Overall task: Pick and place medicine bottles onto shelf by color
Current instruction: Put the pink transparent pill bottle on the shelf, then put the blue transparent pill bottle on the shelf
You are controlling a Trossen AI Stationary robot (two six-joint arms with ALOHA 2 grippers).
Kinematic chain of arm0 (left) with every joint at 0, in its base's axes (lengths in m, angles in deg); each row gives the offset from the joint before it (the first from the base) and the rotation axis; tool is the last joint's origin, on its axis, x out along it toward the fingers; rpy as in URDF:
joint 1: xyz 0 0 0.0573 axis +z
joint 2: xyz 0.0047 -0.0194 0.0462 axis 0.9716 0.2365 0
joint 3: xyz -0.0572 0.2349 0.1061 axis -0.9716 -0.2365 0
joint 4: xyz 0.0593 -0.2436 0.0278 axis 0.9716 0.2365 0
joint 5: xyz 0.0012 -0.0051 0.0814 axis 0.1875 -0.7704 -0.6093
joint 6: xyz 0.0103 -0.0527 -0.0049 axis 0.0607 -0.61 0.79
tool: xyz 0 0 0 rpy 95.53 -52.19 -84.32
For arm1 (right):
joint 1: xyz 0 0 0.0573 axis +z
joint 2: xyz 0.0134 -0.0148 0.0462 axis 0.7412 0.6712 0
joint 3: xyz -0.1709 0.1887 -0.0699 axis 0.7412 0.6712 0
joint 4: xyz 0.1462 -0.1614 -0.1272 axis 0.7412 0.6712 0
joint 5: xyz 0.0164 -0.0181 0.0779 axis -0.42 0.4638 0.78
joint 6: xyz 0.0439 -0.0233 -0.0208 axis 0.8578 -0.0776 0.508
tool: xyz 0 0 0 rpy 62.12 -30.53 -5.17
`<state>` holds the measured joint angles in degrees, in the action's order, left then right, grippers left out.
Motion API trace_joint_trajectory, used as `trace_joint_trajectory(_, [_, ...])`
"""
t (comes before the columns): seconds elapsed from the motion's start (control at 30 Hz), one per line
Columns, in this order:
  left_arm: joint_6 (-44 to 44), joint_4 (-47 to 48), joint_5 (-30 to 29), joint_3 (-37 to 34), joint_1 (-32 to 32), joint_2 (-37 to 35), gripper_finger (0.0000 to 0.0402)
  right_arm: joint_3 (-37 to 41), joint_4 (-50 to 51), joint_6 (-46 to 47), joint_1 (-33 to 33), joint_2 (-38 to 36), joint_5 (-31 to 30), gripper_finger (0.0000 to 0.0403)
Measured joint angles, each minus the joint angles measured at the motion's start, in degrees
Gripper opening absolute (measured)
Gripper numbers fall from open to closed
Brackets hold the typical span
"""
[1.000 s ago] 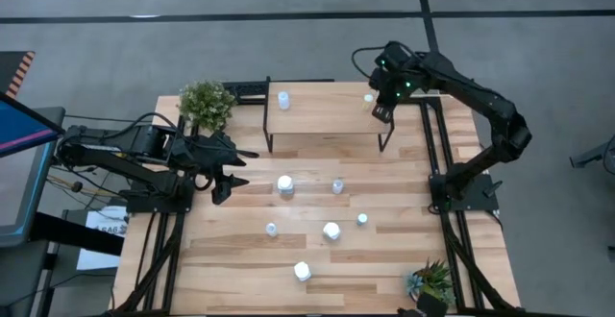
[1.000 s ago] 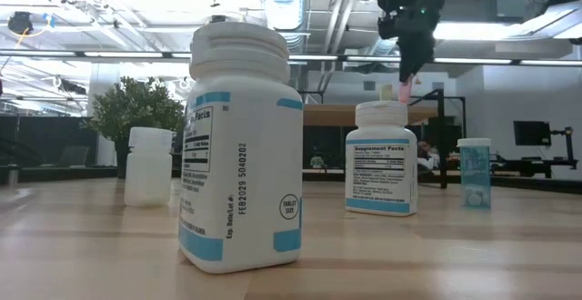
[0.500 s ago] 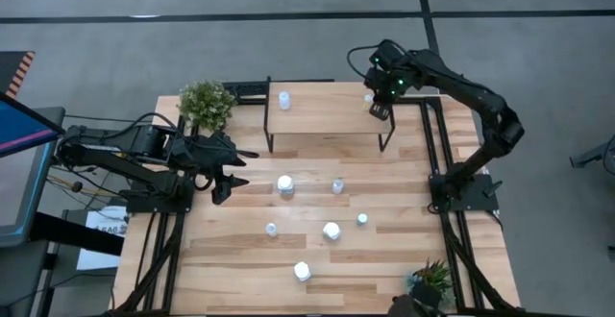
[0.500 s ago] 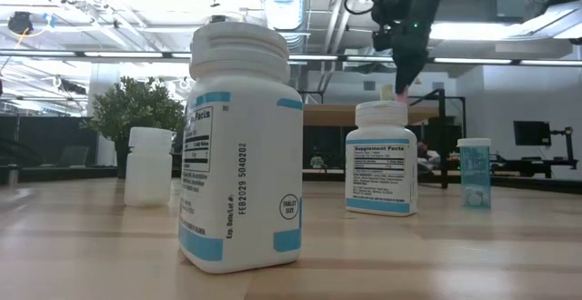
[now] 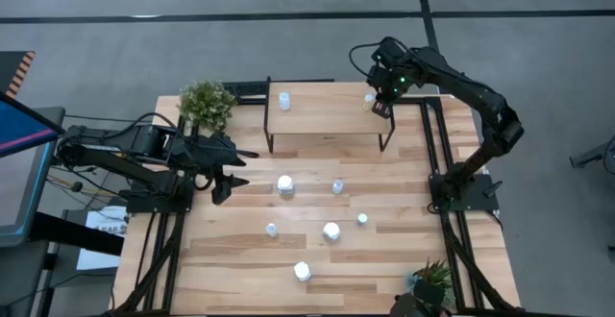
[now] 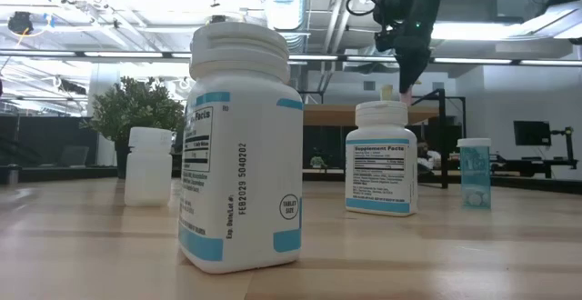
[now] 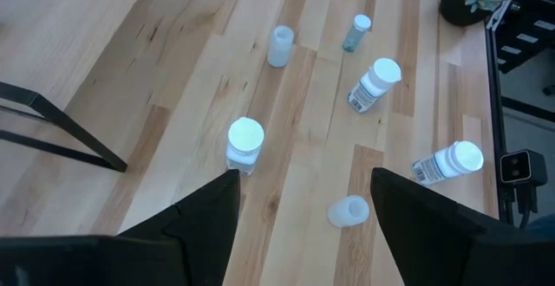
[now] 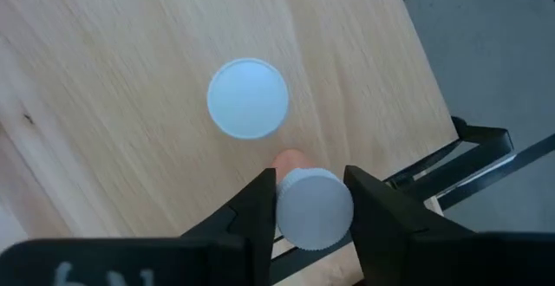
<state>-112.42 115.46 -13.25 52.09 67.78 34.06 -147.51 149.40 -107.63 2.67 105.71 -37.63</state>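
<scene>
A small reddish medicine bottle, standing on the shelf corner between the right pincer's opening fingers, is upright just beside the white-capped bottle and being released.

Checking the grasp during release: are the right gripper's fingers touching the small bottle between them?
Not touching. The right wrist view shows the right gripper with both fingers opened clear of the sides of the small reddish bottle, above the shelf.
</scene>
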Motion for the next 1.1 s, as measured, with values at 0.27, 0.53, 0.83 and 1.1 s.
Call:
trace_joint_trajectory(0.27, [0.0, 0.0, 0.0, 0.0, 0.0, 0.0, 0.0245, 0.0, 0.3, 0.9, 0.0, 0.0, 0.0, 0.0205])
trace_joint_trajectory(0.53, [0.0, 0.0, 0.0, 0.0, 0.0, 0.0, 0.0245, -1.6, 0.7, 1.0, 0.2, 0.0, 0.1, 0.022])
trace_joint_trajectory(0.83, [0.0, 0.0, 0.0, 0.0, 0.0, 0.0, 0.0245, -11.0, 7.7, 4.5, 1.4, -0.2, 0.3, 0.0217])
trace_joint_trajectory(1.1, [-0.1, 0.0, 0.0, 0.0, 0.0, 0.0, 0.0245, -13.7, 17.3, 11.9, 6.8, -5.7, 6.1, 0.0216])
